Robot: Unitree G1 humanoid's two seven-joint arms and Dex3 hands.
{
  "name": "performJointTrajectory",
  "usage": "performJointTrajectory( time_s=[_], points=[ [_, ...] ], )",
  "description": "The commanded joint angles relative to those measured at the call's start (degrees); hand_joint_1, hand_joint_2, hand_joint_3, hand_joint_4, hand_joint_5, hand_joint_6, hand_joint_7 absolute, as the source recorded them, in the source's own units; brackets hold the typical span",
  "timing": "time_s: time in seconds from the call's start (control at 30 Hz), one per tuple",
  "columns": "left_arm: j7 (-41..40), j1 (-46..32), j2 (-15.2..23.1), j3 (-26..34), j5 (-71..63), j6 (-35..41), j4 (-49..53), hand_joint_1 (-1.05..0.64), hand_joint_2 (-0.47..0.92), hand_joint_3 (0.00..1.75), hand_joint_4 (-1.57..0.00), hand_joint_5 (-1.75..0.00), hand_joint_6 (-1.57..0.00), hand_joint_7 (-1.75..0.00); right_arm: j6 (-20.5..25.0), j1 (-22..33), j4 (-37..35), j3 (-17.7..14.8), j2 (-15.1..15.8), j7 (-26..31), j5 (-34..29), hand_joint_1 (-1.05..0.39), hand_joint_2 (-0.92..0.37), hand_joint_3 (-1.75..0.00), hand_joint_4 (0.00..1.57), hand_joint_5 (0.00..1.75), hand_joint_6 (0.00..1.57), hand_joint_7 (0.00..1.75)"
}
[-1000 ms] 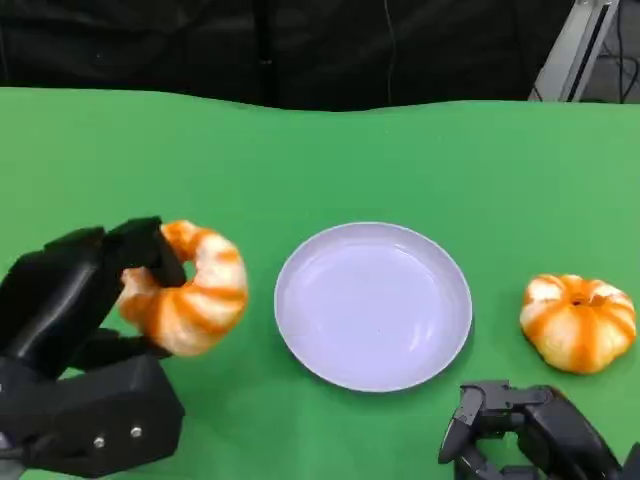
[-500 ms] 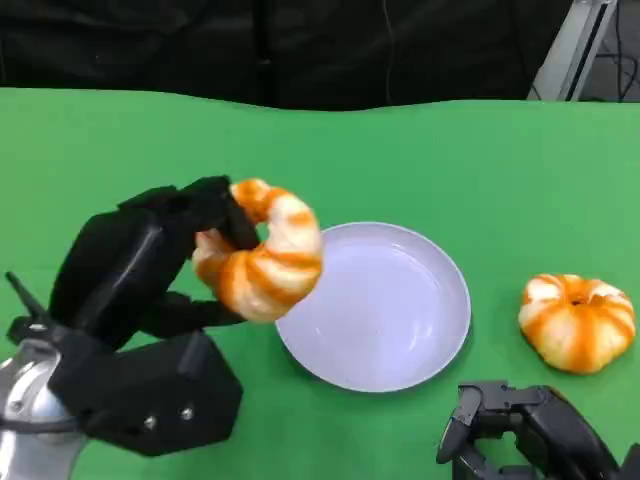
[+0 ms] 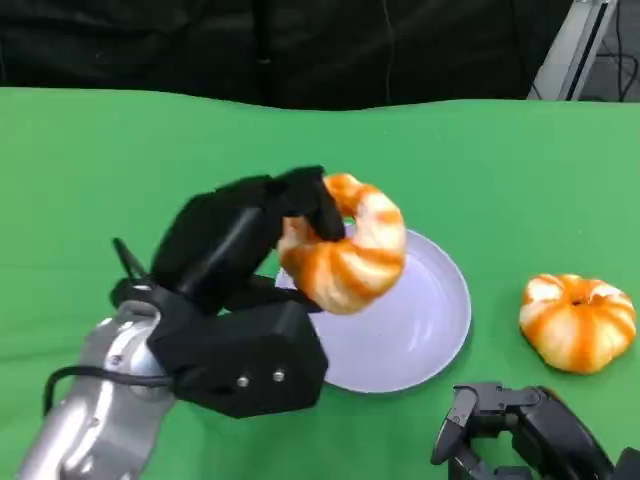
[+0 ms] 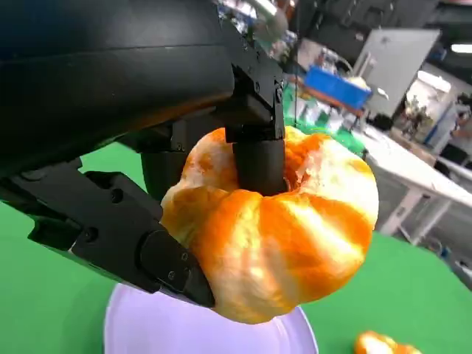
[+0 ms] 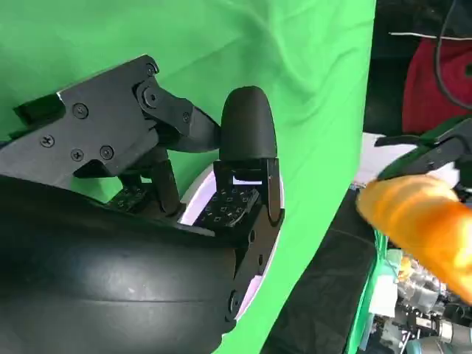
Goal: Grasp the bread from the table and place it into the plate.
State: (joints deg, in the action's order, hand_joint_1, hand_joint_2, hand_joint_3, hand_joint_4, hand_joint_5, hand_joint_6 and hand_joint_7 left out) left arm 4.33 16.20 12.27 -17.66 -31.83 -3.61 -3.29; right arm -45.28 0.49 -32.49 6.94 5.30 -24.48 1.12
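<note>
My left hand (image 3: 235, 275) grips an orange-and-white curled bread (image 3: 350, 250) and holds it in the air over the left part of the white plate (image 3: 435, 320). In the left wrist view the bread (image 4: 280, 236) is pinched between the black fingers, with the plate (image 4: 169, 335) below it. My right hand (image 3: 520, 440) rests low at the near right edge, holding nothing, fingers closed (image 5: 247, 140). It lies beside the plate and apart from it.
A second, round orange-and-white bread (image 3: 578, 322) lies on the green table to the right of the plate, and it also appears in the left wrist view (image 4: 380, 344). A dark backdrop runs along the table's far edge. A metal stand (image 3: 585, 45) rises at the back right.
My left hand has carried the bread up and to the right, from left of the plate to above its left part. The right hand has stayed in place.
</note>
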Motion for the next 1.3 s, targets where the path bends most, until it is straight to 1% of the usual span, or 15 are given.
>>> performJointTrajectory(
  time_s=[0.03,0.3,0.43,0.57,0.7,0.77,0.83,0.97,1.03,1.1,1.13,1.17,1.2,1.23,1.3],
  points=[
    [1.17,3.02,-0.28,-1.91,-0.41,-0.74,3.97,-0.01,0.77,0.01,-0.6,-1.75,-0.57,-1.5,-0.71,0.22,0.18,-0.1,0.34,0.79,-0.11,-0.1,-0.63,-0.96,0.86,1.41,0.87,1.16],
    [0.39,7.02,-1.31,-4.15,-0.21,-4.27,12.76,-0.02,0.78,0.01,-0.52,-1.75,-0.53,-1.53,-0.33,0.59,0.61,0.31,0.12,1.15,0.09,-0.1,-0.63,-0.96,0.86,1.42,0.88,1.13],
    [-0.22,10.63,-1.95,-5.56,-0.17,-8.14,22.79,-0.03,0.79,0.01,-0.5,-1.71,-0.53,-1.48,-0.15,0.72,0.99,0.56,-0.01,1.31,-0.14,-0.13,-0.61,-0.97,0.85,1.43,0.89,1.13],
    [-1.97,13.07,-3.07,-6.27,-0.56,-10.39,30.2,-0.05,0.8,0.01,-0.49,-1.67,-0.54,-1.46,0.26,0.91,1.42,0.76,-0.02,1.12,0.04,-0.13,-0.61,-0.98,0.85,1.42,0.88,1.13],
    [-1.93,15.26,-3.71,-6.87,-0.57,-11.33,34.72,-0.05,0.81,0.0,-0.5,-1.58,-0.59,-1.29,1.08,1.01,2.15,0.84,0.07,1.19,-0.06,-0.13,-0.6,-0.98,0.85,1.43,0.88,1.14],
    [-1.89,15.9,-3.93,-7.1,-0.72,-11.3,35.93,-0.05,0.81,0.0,-0.5,-1.56,-0.6,-1.26,1.13,1.1,2.27,0.88,0.03,1.13,0.01,-0.13,-0.59,-0.99,0.85,1.43,0.88,1.14],
    [-1.72,16.91,-4.21,-7.64,-1.31,-11.03,37.55,-0.08,0.8,0.0,-0.53,-1.46,-0.64,-1.11,0.89,1.18,2.25,0.93,-0.03,1.22,-0.11,-0.13,-0.6,-0.99,0.85,1.42,0.87,1.13],
    [-1.58,18.23,-4.82,-8.11,-1.57,-11.39,40.07,-0.11,0.81,0.0,-0.55,-1.35,-0.7,-0.92,0.27,1.21,2.02,0.97,-0.02,1.61,-0.59,-0.14,-0.6,-1.0,0.85,1.43,0.88,1.12],
    [-1.62,18.56,-4.94,-8.15,-1.49,-11.71,40.7,-0.16,0.82,0.0,-0.59,-1.2,-0.79,-0.64,0.41,1.23,2.16,1.03,-0.01,1.69,-0.66,-0.15,-0.6,-1.0,0.84,1.43,0.88,1.12],
    [-1.69,18.7,-4.97,-8.17,-1.42,-11.87,41.0,-0.17,0.82,0.0,-0.6,-1.17,-0.83,-0.56,0.44,1.23,2.18,1.07,0.0,1.71,-0.63,-0.15,-0.6,-1.0,0.84,1.44,0.88,1.11],
    [-1.51,19.11,-4.76,-8.39,-1.44,-12.71,41.56,-0.23,0.84,0.02,-0.57,-1.05,-0.78,-0.48,0.68,1.31,2.44,1.15,-0.05,1.78,-0.68,-0.15,-0.6,-1.0,0.84,1.44,0.88,1.11],
    [-1.39,19.48,-4.62,-8.55,-1.45,-13.37,42.06,-0.34,0.88,0.05,-0.61,-0.64,-0.7,-0.28,0.83,1.35,2.6,1.22,-0.1,1.75,-0.63,-0.15,-0.59,-1.0,0.84,1.45,0.88,1.12],
    [-1.34,19.76,-4.53,-8.64,-1.46,-13.89,42.48,-0.46,0.9,0.12,-0.65,-0.3,-0.62,-0.11,0.94,1.38,2.71,1.27,-0.13,1.73,-0.59,-0.15,-0.59,-1.0,0.84,1.45,0.88,1.12],
    [-1.28,19.95,-4.51,-8.66,-1.36,-14.27,42.78,-0.51,0.91,0.15,-0.65,-0.17,-0.58,-0.06,0.97,1.38,2.71,1.3,-0.16,1.73,-0.54,-0.15,-0.59,-1.0,0.84,1.46,0.88,1.12],
    [-1.31,20.11,-4.55,-8.6,-1.24,-14.65,43.15,-0.58,0.92,0.22,-0.63,-0.06,-0.52,-0.02,0.96,1.36,2.66,1.34,-0.15,1.78,-0.49,-0.15,-0.59,-1.01,0.83,1.46,0.88,1.12]
  ],
)
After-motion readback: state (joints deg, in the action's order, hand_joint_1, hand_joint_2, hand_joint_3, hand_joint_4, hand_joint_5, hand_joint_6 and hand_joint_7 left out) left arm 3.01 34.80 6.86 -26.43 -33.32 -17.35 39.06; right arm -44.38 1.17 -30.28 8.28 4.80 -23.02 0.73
